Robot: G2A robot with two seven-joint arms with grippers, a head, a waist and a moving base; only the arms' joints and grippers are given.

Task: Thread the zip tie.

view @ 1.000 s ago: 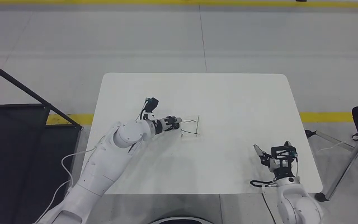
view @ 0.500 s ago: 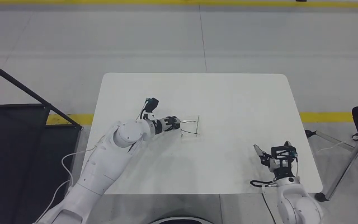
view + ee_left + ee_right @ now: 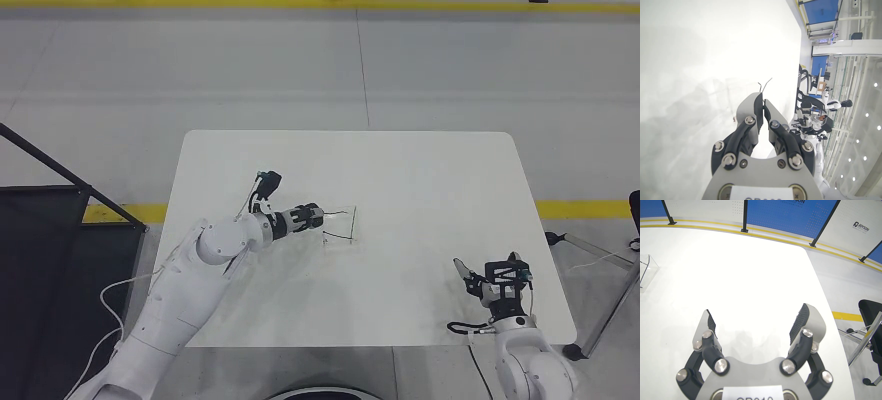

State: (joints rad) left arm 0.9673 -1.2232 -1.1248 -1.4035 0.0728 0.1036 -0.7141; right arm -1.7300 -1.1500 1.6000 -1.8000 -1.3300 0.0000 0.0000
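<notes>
Left wrist view: left pincer (image 3: 763, 103) closed on zip tie (image 3: 765, 85) end, at clear tray (image 3: 350, 226) mid-table. Right pincer (image 3: 755, 321) wide open, empty, front-rt corner. I reckon threading not begun.

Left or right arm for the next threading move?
Left. The left gripper is shut on the zip tie right beside the clear holder; the right gripper is open, holding nothing, far off across the table.

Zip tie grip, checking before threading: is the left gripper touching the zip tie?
Touching. The left wrist view shows the left gripper shut on the zip tie, the thin dark strip pinched between its pads and poking past them.
</notes>
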